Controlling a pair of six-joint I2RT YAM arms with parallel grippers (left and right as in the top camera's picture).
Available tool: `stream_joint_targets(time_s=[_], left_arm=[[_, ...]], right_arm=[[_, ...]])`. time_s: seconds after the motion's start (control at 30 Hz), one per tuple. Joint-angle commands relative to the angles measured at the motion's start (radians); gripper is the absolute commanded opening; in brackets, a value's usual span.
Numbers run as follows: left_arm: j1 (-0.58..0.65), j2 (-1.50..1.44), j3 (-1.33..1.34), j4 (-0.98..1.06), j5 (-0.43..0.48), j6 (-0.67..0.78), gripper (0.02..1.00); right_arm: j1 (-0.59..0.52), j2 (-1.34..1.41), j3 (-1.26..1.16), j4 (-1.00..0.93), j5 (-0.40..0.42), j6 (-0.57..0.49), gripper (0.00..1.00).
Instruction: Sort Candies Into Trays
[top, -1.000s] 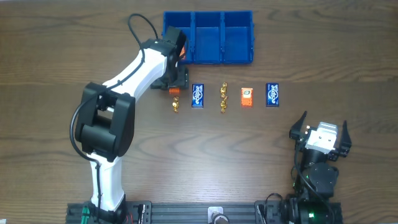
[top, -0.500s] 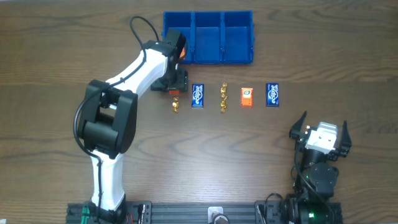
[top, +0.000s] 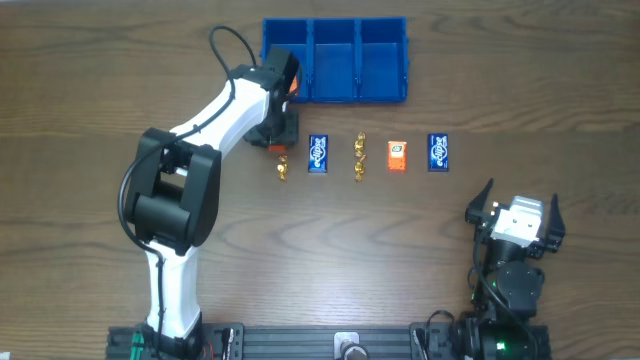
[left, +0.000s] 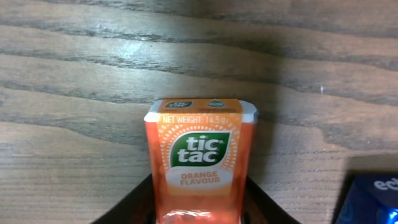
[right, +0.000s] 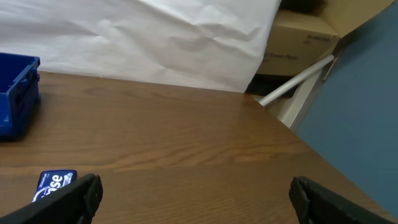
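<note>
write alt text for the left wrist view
An orange candy box is gripped between the left hand's two dark fingers, with the brown wooden table behind it. A blue candy packet's corner lies beside it.

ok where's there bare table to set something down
Wide bare table between the candy row and the right tool; also right of the blue tray. Crowded between tray and row, where the left tool grips an orange box.

Left arm (top: 225, 110) crosses the gap between candy row (top: 359, 157) and blue tray (top: 335, 99).
</note>
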Motion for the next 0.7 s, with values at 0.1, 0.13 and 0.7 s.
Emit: stream_joint_targets(time_s=[0.1,0.13,0.7], left_arm=[[-0.002,0.018,0.014,0.008,0.049,0.012,0.299],[-0.003,0.015,0.019,0.008,0.056,0.011,0.288],[-0.082,-0.187,0.477,-0.157,-0.107,-0.067,0.272]], right_arm=[[0.003,-0.007,-0.003,-0.005,0.009,-0.005,0.998],[0.003,-0.007,-0.003,-0.005,0.009,-0.005,0.998],[0.003,-0.007,-0.003,-0.005,0.009,-0.005,0.998]])
